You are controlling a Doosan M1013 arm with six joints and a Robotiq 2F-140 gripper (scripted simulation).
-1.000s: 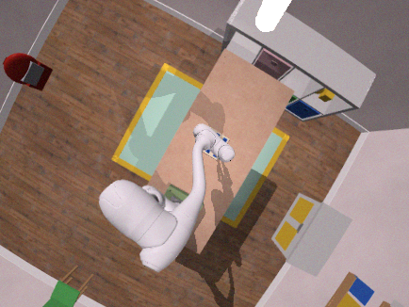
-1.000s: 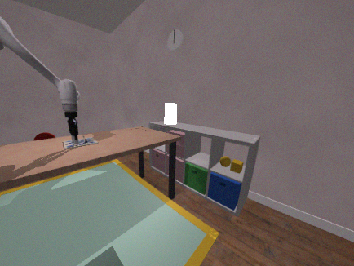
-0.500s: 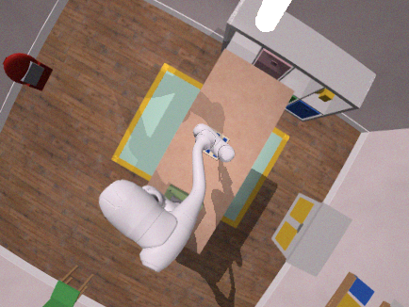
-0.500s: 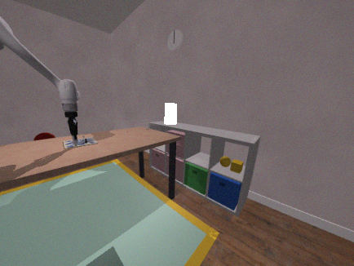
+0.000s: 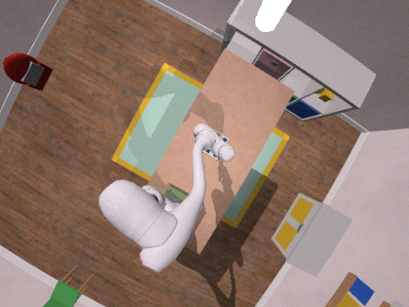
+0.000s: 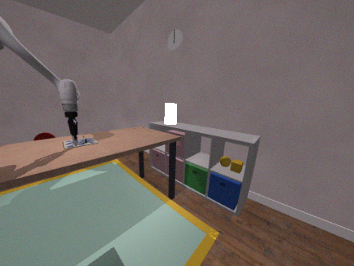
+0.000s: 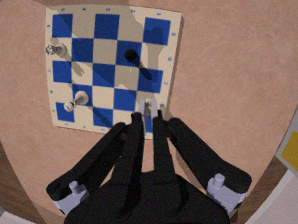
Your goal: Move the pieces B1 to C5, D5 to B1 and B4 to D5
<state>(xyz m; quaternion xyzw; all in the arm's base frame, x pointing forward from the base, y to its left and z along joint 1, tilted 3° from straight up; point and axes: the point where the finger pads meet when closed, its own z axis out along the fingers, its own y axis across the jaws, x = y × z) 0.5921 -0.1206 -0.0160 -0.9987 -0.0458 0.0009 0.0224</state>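
On the wooden table (image 6: 122,143), a small blue-and-cream chessboard (image 7: 109,63) lies flat, and the arm (image 5: 200,174) reaches over it from the near side. In the wrist view the black gripper (image 7: 150,117) points down at the board's near side, toward its right corner. Its fingers are drawn close and pinch a small pale piece (image 7: 150,106) that stands on a square in the second-nearest row; only the piece's top shows between the fingertips. The letters and digits along the board's rim are too small to read, so I cannot tell which square this is.

Three other pieces stand on the board. A dark piece (image 7: 132,56) sits right of centre, a couple of rows farther from the gripper, casting a shadow toward the near right. A pale piece (image 7: 56,48) stands at the left edge in the second row from the far edge. Another pale piece (image 7: 80,98) stands near the left edge, closer to the near side.

From the side view the gripper (image 6: 73,130) hangs straight down from the white wrist, its tips right at the board (image 6: 80,142). To the right, a white shelf unit (image 6: 249,163) stands against the wall, close to the table, holding green and blue bins.
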